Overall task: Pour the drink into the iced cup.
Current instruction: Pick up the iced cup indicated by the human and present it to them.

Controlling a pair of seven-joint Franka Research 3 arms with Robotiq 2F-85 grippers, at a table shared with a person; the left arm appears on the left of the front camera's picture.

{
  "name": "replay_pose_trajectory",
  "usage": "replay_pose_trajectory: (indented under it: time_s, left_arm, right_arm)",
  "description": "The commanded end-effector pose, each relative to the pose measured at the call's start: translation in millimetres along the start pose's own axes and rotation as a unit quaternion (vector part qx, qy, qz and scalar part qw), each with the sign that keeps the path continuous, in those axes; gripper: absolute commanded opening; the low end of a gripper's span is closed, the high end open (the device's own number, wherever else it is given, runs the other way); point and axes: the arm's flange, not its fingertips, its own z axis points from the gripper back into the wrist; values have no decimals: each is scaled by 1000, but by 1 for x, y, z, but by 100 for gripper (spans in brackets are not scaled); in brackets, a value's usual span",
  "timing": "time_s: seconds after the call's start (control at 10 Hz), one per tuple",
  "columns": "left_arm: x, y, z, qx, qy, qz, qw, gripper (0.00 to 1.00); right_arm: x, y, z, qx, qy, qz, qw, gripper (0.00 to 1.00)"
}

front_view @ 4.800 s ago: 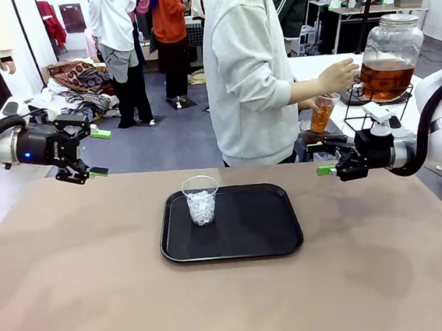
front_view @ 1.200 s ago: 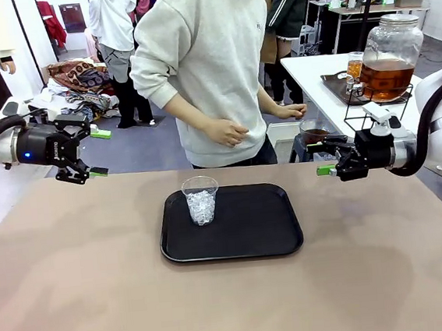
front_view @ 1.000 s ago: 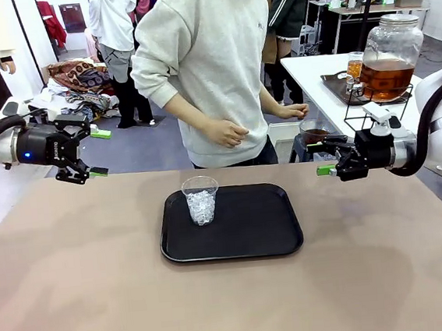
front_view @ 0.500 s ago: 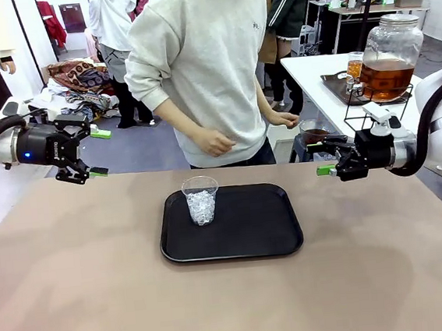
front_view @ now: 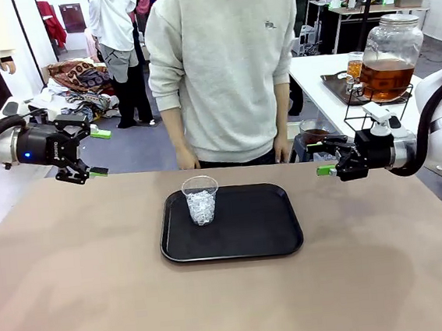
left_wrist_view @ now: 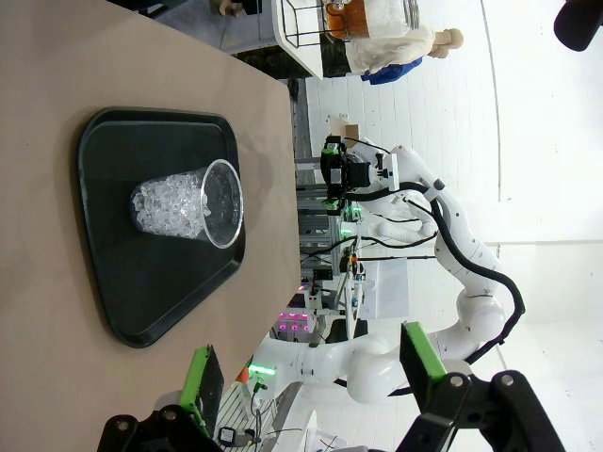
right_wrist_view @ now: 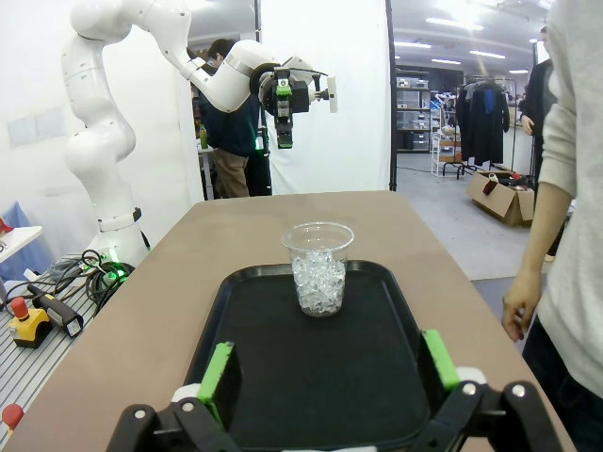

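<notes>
Left gripper (front_view: 99, 152) and right gripper (front_view: 322, 157) hang spread and empty at either side, apparently keeping the iced cup (front_view: 201, 200) on its tray (front_view: 266, 231) reachable.

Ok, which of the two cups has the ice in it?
The clear plastic cup standing on the black tray mid-table, part-filled with ice cubes. The other cup, on the white side table beside the glass drink dispenser, holds amber drink instead.
</notes>
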Motion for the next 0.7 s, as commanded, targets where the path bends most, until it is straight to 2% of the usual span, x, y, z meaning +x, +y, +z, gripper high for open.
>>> replay_pose_trajectory:
  time_s: [0.0,0.6]
  left_arm:
    - [0,-1,-1,-6,-5,2,1000,100]
    - [0,-1,-1,-6,-5,2,1000,100]
  right_arm:
    - [5,-3,-2,1,3,0,1000,100]
    - [5,-3,-2,1,3,0,1000,100]
